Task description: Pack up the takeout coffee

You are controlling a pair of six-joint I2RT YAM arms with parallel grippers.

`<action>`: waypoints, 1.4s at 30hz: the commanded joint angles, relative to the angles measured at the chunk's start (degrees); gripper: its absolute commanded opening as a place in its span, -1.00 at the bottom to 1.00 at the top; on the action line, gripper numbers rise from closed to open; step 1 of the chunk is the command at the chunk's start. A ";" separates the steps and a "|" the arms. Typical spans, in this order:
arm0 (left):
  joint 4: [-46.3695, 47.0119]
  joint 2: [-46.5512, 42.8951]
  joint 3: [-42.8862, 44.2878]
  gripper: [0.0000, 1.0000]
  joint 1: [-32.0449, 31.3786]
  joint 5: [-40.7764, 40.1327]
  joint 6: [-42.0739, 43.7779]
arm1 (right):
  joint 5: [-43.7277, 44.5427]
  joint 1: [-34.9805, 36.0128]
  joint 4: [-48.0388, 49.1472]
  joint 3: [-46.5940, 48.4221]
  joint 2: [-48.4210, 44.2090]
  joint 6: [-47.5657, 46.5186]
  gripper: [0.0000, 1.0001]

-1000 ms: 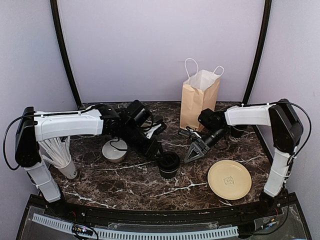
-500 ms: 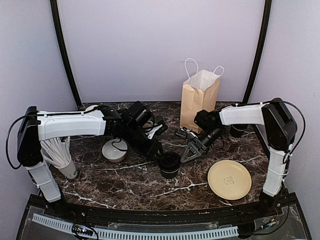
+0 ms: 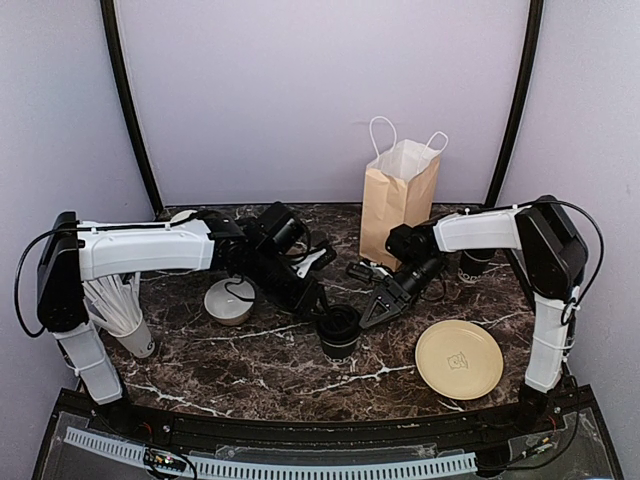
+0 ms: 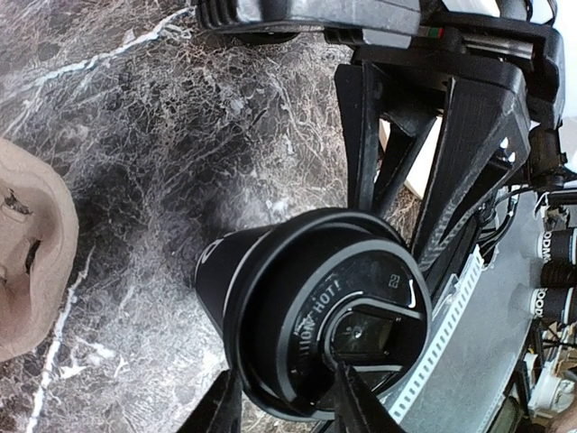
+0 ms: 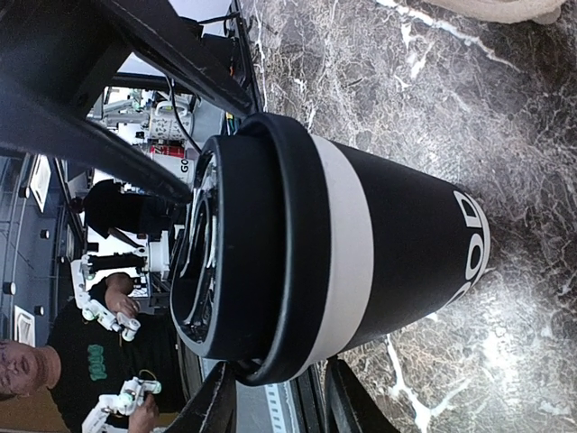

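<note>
There are two black coffee cups. One cup with a lid (image 3: 338, 330) stands in the middle of the dark stone surface (image 3: 250, 370). The other cup (image 3: 476, 263) stands at the back right, behind the right arm (image 3: 485, 230). There is one brown paper bag (image 3: 398, 200) standing open at the back. There is also one yellow plate (image 3: 458, 358), one pale round dish (image 3: 228, 300) and one cup of white straws (image 3: 118, 305). The left arm (image 3: 140, 250) stretches low across from the left. The right arm bends in from the right. Both meet at the cup with a lid. The left fingers (image 4: 358, 406) sit at the lid, a bit apart, and it is not clear if they pinch it. The right fingers (image 5: 215, 406) are apart with their tips by the lid's edge, and the cup is not between them.
</note>
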 commanded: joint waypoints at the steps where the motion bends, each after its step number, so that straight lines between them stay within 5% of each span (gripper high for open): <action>1: 0.07 1.09 1.57 -0.18 0.09 2.52 0.60 | 1.73 0.66 2.59 0.81 1.95 3.02 -0.35; 19: -3.64 3.93 -5.74 -0.47 0.10 -0.69 0.10 | 31.34 1.02 7.56 1.01 7.29 10.35 -0.48; 25: -4.12 3.70 -4.49 -0.40 0.03 -1.93 0.50 | 22.36 0.93 2.23 6.66 5.97 3.05 -0.52; 29: -5.62 1.57 -1.77 -0.20 0.06 -3.42 1.66 | 17.87 0.77 -1.42 9.58 3.04 -0.79 -0.41; 37: -5.40 -1.91 1.34 0.19 0.03 -3.86 2.22 | 18.62 -0.66 -3.43 12.69 0.66 -2.55 -0.25; 42: -7.84 -2.78 3.31 0.27 0.12 -8.02 2.77 | 17.28 -1.65 -5.45 14.50 0.34 -3.84 -0.14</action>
